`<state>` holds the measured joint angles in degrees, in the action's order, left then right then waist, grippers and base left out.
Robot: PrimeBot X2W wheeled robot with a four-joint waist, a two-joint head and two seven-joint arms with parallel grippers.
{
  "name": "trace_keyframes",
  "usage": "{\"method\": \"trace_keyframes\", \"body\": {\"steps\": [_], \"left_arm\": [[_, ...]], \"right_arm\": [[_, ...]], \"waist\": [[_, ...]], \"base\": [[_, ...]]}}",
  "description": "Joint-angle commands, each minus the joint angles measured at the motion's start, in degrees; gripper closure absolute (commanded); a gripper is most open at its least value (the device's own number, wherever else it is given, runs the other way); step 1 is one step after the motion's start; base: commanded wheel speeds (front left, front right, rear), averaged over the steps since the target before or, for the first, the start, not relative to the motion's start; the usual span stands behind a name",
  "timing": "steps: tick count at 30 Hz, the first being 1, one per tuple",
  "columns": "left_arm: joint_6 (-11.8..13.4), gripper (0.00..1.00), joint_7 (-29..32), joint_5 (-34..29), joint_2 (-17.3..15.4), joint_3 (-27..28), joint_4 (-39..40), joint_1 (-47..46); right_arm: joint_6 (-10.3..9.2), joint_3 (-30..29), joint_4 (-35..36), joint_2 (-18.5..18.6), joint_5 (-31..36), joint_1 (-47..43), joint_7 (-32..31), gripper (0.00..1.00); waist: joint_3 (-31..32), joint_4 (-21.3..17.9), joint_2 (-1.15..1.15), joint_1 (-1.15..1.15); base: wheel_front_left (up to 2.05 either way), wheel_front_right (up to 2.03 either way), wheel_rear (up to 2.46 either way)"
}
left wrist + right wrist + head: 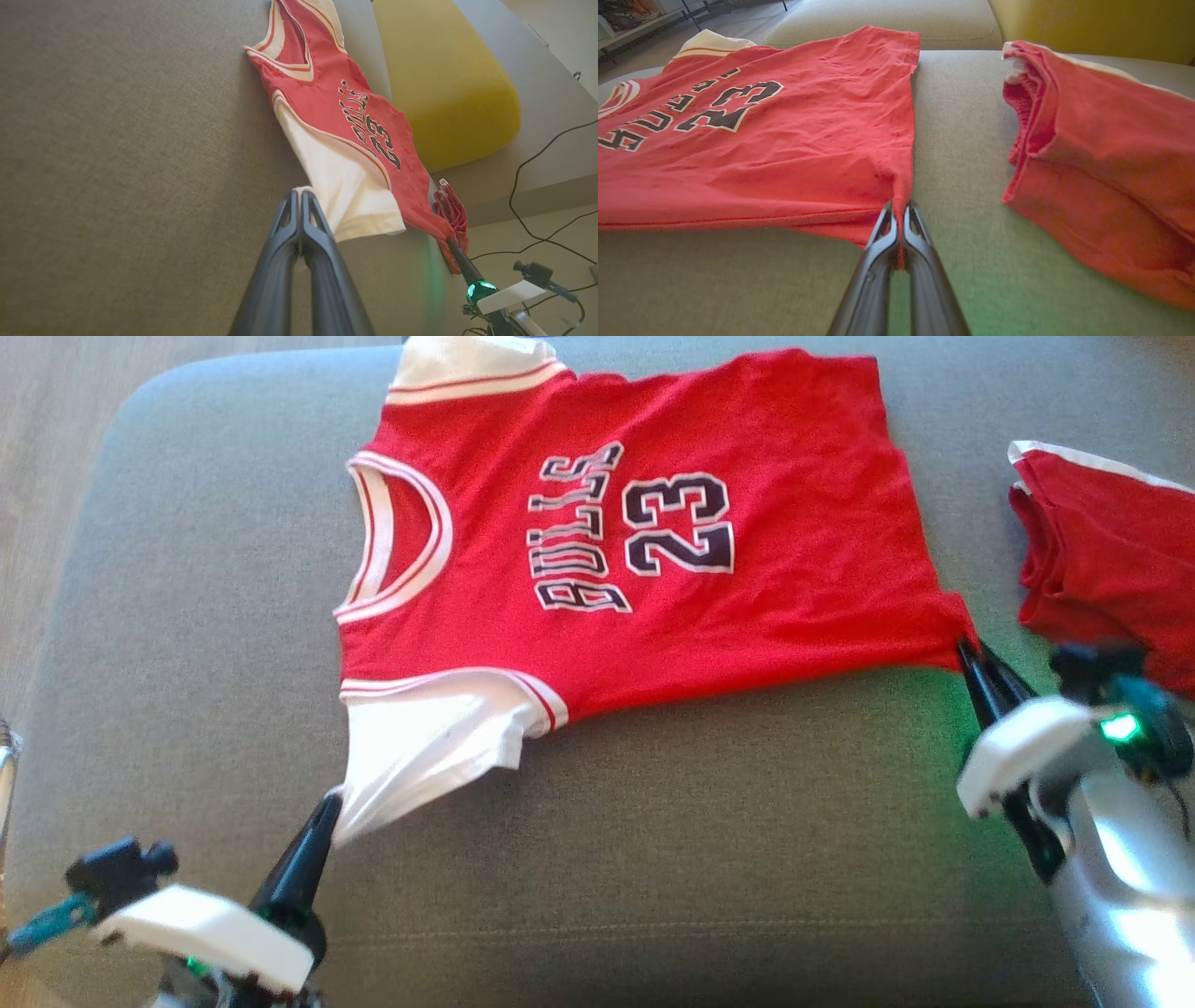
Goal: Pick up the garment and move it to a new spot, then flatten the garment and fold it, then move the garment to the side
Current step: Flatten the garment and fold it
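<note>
The garment (644, 541) is a red jersey with white sleeves, "BULLS 23" on its chest, spread face up on a grey cushion (653, 859). My left gripper (329, 803) is shut on the tip of the near white sleeve (345, 196), pulled toward the lower left; in the left wrist view the left gripper (299, 193) pinches that white cloth. My right gripper (966, 649) is shut on the jersey's near hem corner (899, 186), and the right wrist view has the right gripper (899, 207) clamping red cloth. The garment (784, 140) lies stretched between the two grips.
A second red cloth item (1111, 551) lies folded at the cushion's right end, close to my right arm. A yellow bolster (444, 79) lies behind the cushion. Cables (537, 186) run over the floor beyond it. Bare grey cushion spans the foreground.
</note>
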<state>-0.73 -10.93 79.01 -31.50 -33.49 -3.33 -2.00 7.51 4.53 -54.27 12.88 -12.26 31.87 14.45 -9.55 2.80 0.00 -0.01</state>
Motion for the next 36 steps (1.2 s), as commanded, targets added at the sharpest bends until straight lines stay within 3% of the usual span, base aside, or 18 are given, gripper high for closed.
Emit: {"method": "trace_keyframes", "body": {"steps": [1, 5, 10, 13, 16, 21, 26, 36], "left_arm": [[0.76, 1.0, -1.19, 0.61, -2.8, 3.68, 3.3, -0.27], [3.12, 1.0, -2.54, 2.25, -4.03, 6.59, 10.38, 5.55], [5.58, 1.0, -3.01, 4.3, -5.74, 9.77, 18.59, 10.22], [6.39, 1.0, -2.89, 5.57, -5.39, 10.84, 21.05, 9.71], [6.73, 1.0, -1.88, 4.98, -4.42, 10.24, 20.48, 5.87], [6.07, 1.0, -0.33, 3.5, -0.4, 8.43, 13.96, -4.22], [3.09, 1.0, 1.51, 1.38, 3.3, 6.48, 3.56, -15.46], [-0.98, 1.0, 3.91, -2.51, 6.23, 3.33, -12.5, -27.28]], "right_arm": [[-0.02, -0.35, 3.66, 1.35, -0.47, -2.18, 0.54, 1.0], [-0.02, -4.31, 13.34, 1.71, -0.49, -11.61, -0.47, 1.0], [-0.02, -9.29, 32.18, 0.46, 1.62, -22.5, -7.11, 1.0], [-0.02, -10.49, 42.91, -1.95, 3.24, -25.82, -12.63, 1.0], [-0.02, -9.97, 48.14, -3.67, 4.97, -25.69, -16.33, 1.0], [-0.02, -8.65, 46.88, -3.99, 8.51, -21.06, -17.82, 1.0], [-0.02, -9.12, 41.04, -4.02, 11.42, -14.79, -16.02, 1.0], [-0.02, -10.1, 26.65, -5.09, 16.44, -1.98, -12.02, 1.0]], "waist": [[0.24, -0.01, 0.0, 0.01], [0.61, 0.12, 0.0, 0.01], [0.74, -0.4, 0.0, 0.01], [0.68, -1.03, 0.0, 0.01], [0.4, -1.39, 0.0, 0.01], [-0.8, -1.23, 0.0, 0.01], [-3.13, -0.9, 0.0, 0.01], [-7.09, -2.02, 0.0, 0.01]], "base": [[0.0, 0.0, 0.0], [0.0, 0.0, 0.0], [0.0, 0.0, 0.0], [0.0, 0.0, 0.0], [0.0, 0.0, 0.0], [0.0, 0.0, 0.0], [0.0, 0.0, 0.0], [0.0, 0.0, 0.0]]}}
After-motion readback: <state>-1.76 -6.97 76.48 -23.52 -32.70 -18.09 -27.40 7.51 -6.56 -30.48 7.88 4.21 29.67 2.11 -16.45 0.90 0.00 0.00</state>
